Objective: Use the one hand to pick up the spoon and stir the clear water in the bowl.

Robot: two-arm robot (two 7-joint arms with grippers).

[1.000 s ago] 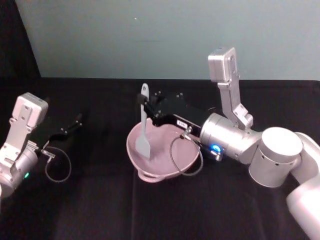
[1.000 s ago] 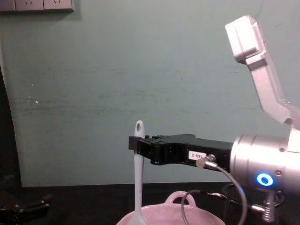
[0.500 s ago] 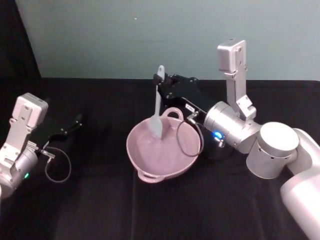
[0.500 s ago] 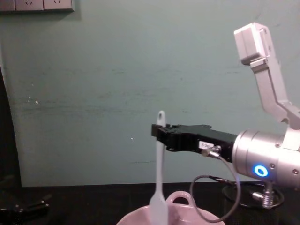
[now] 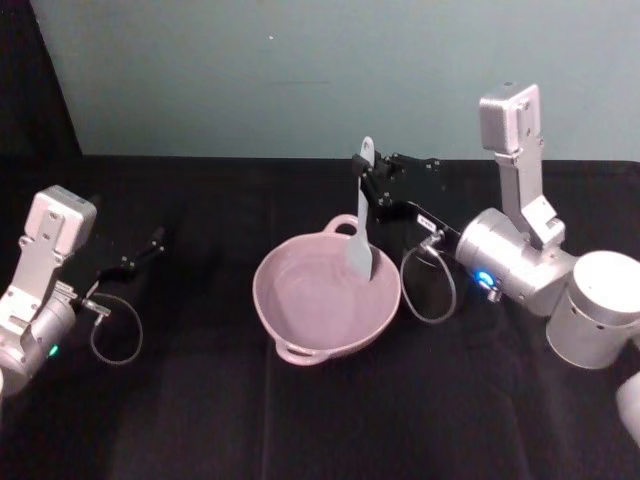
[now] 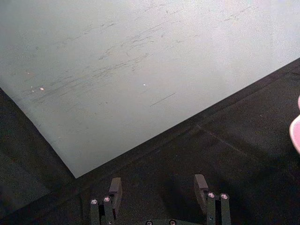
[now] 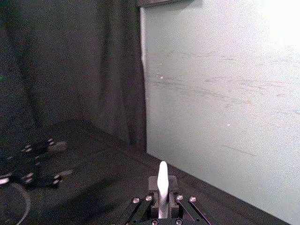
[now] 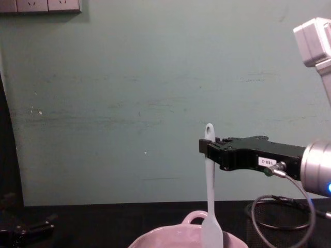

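The right pincer pinches the spoon just below the hole at its handle's top. The spoon hangs upright beneath it, scoop down inside the bowl mid-tabletop, close to the bowl's right wall. The left pincer sits spread near the left edge.

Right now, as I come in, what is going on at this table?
The right pincer is shut on the upper handle of a white spoon and holds it upright. The scoop hangs inside the pink bowl, near its right rim. Whether it touches the water cannot be told. The left pincer is open and low over the black table at the far left, apart from the bowl.
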